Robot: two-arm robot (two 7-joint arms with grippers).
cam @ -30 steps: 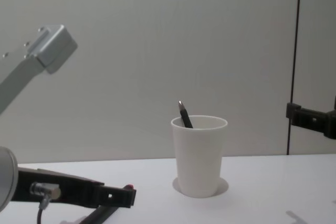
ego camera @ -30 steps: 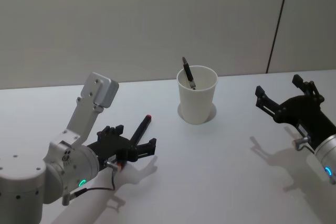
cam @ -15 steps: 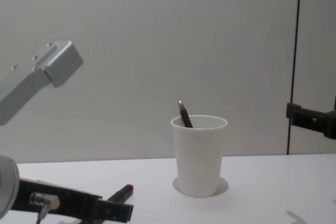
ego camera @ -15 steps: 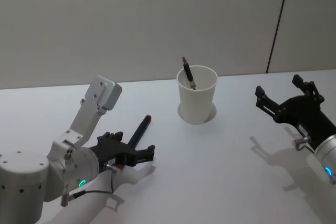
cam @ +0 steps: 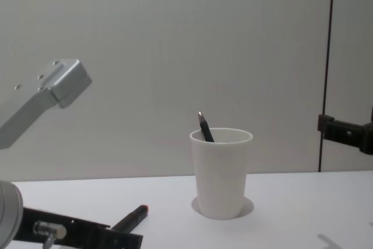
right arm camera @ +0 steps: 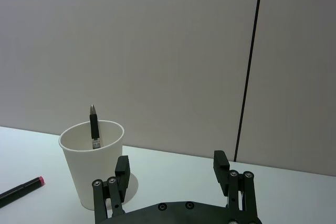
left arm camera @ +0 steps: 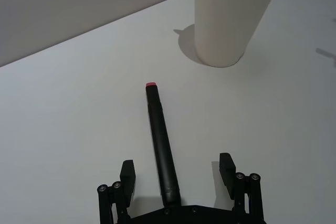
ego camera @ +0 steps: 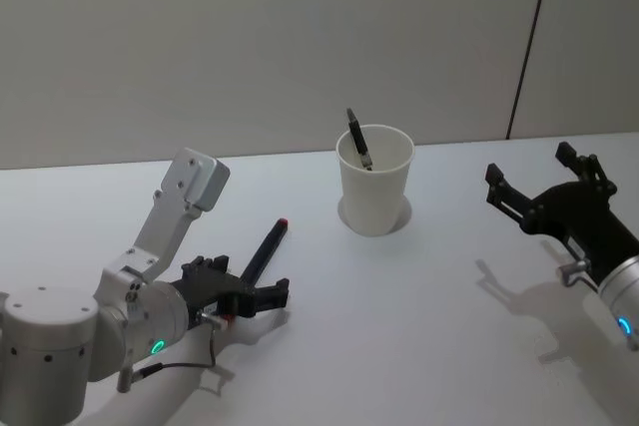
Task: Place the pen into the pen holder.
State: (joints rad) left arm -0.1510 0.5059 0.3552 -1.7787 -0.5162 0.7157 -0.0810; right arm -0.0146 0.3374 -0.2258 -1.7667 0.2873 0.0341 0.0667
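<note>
A black pen (ego camera: 263, 253) with a red tip lies flat on the white table, left of the pen holder (ego camera: 374, 183), a white paper cup. A second dark pen (ego camera: 356, 138) stands tilted inside the cup. My left gripper (ego camera: 243, 281) is low over the table and open. Its two fingers straddle the near end of the lying pen (left arm camera: 160, 140) without closing on it, as the left wrist view of the gripper (left arm camera: 177, 166) shows. My right gripper (ego camera: 529, 165) hangs open above the table at the right, well clear of the cup (right arm camera: 93, 166).
The white table (ego camera: 429, 306) runs back to a plain grey wall. A dark vertical seam (ego camera: 529, 42) marks the wall at the right. Nothing else lies between the lying pen and the cup.
My left gripper has dropped lower and drawn slightly back, so its open fingers now sit on either side of the lying pen's near end. The pen, cup and right arm have not moved.
</note>
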